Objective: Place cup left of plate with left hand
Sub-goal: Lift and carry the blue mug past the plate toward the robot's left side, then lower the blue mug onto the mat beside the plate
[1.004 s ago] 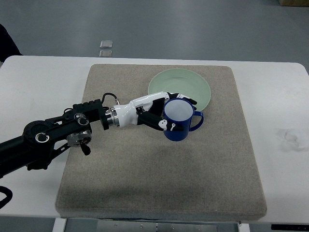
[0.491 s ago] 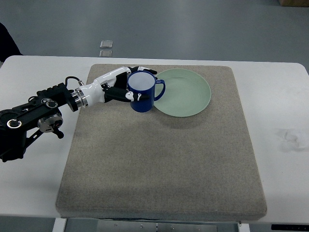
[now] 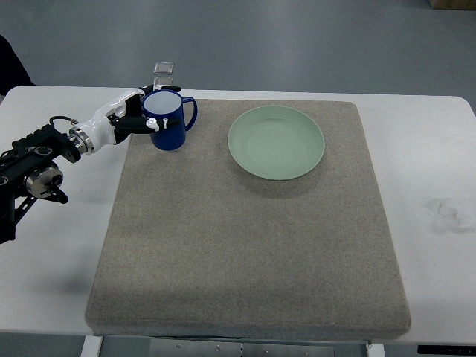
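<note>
A dark blue cup with a pale inside stands upright near the far left corner of the grey mat, its handle pointing right. My left hand is wrapped around the cup's left side, white and black fingers curled on its wall. The arm runs in from the left edge. A pale green plate lies on the mat to the right of the cup, well apart from it. I cannot tell if the cup rests on the mat or hangs just above it. The right arm is not in the picture.
The mat lies on a white table. Two small grey squares sit on the floor beyond the table's far edge, just behind the cup.
My left hand has carried the cup from the plate's near edge, across to the left and away from me, to the mat's far left corner. The plate is now fully uncovered.
</note>
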You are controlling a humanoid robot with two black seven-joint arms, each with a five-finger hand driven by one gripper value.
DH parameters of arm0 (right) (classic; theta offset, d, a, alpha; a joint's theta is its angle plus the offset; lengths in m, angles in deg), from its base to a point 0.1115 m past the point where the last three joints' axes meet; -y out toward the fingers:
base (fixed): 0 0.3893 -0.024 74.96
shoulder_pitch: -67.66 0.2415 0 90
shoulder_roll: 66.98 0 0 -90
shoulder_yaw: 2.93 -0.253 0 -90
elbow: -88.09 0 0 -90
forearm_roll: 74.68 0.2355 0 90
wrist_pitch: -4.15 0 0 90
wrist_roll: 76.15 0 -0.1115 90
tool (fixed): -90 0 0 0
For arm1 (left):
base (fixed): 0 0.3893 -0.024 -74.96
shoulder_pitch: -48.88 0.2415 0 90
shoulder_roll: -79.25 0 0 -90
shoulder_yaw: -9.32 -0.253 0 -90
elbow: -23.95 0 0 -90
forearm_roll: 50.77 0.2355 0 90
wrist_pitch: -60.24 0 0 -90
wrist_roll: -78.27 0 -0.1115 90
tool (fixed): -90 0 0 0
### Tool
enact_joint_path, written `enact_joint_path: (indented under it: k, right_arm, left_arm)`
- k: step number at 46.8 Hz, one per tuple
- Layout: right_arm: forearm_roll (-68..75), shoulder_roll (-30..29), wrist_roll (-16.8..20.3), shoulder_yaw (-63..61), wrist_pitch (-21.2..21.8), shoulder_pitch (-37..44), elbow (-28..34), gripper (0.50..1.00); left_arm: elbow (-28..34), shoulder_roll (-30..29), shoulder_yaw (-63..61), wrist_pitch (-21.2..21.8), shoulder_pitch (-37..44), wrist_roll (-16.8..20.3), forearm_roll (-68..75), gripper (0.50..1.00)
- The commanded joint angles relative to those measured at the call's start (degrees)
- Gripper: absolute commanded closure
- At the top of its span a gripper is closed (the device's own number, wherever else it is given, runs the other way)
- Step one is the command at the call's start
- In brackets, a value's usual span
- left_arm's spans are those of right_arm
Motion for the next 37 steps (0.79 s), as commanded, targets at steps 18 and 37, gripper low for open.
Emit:
enact_joint_path:
  k: [18,37]
  right_arm:
    - [0.0,0.0,0.0,0.0,0.0,0.0,0.0,0.568]
    - [0.0,0.0,0.0,0.0,0.0,0.0,0.0,0.568]
  left_arm:
    - [1.32,0.59,-0.27,5.0,0.14,3.51,-2.11,0.709]
    - [4.57,2.69,-0.98,5.18,2.6,5.8,-1.67,0.701]
